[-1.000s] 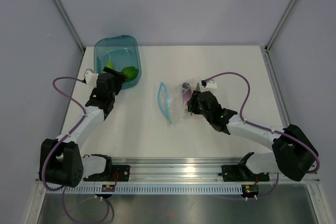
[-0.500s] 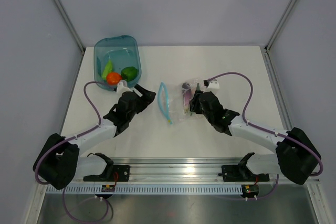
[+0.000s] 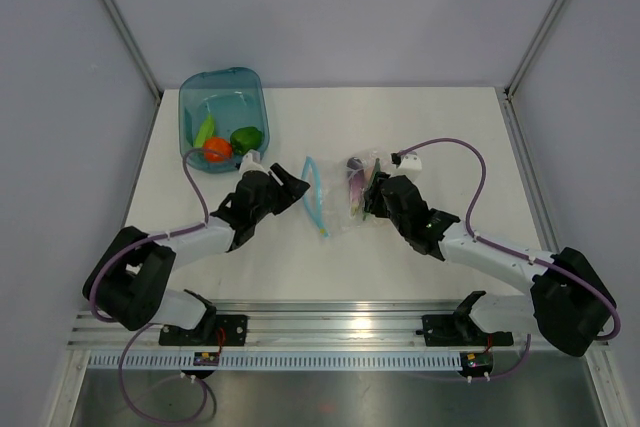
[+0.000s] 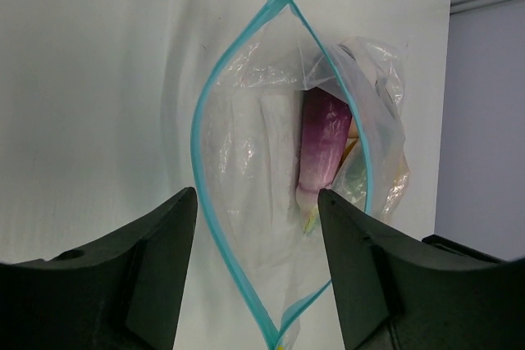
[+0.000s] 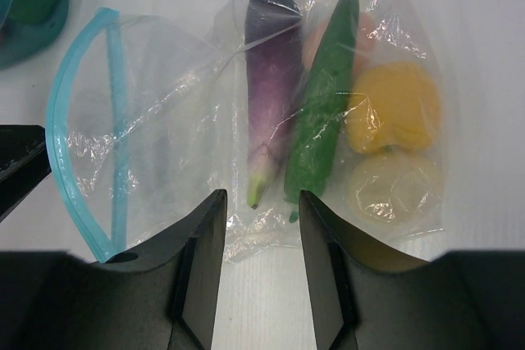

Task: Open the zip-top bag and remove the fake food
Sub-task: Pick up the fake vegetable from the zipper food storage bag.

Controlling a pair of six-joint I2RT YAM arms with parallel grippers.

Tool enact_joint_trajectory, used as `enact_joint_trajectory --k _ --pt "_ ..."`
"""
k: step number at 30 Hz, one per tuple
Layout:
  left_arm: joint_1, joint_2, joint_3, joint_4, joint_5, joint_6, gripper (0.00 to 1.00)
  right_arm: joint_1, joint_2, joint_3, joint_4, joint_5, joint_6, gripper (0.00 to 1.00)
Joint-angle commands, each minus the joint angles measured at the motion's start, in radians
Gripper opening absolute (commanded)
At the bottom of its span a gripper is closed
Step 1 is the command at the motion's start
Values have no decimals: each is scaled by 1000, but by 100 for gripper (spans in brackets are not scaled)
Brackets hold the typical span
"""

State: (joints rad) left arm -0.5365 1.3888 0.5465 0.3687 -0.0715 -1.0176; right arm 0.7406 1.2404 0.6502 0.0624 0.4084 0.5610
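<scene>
left: teal tub [image 3: 235,97] with some pieces in it. left gripper [image 4: 256,284], jaws apart and empty, faces the gaping mouth of the zip-top bag [image 4: 246,170], just short of its blue strip. centre: bag flat on the surface [image 3: 430,132]; thin, limp, slippery film, likely best pinched at the stiffer strip. inside, light rigid fake food [image 5: 275,79]. right gripper [image 5: 258,260], half open, hovers above the bag's filled part, no clamp evident.
</scene>
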Motion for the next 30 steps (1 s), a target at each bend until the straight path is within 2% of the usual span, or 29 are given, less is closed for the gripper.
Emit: enact_joint_trajectory --k 1,10,14,23,30 --pt "-3 9 47 58 55 22 64 -3 -30 -6 11 43 -9 47" --pt "-3 62 72 59 122 27 63 -1 -19 0 1 36 -3 47" --pt "-3 105 104 64 167 37 57 -1 -27 -3 1 36 -1 48" --pt "-5 187 144 67 225 42 57 -1 -15 2 4 30 -3 48" --pt "-25 225 168 72 234 57 55 -1 14 12 5 20 -6 47"
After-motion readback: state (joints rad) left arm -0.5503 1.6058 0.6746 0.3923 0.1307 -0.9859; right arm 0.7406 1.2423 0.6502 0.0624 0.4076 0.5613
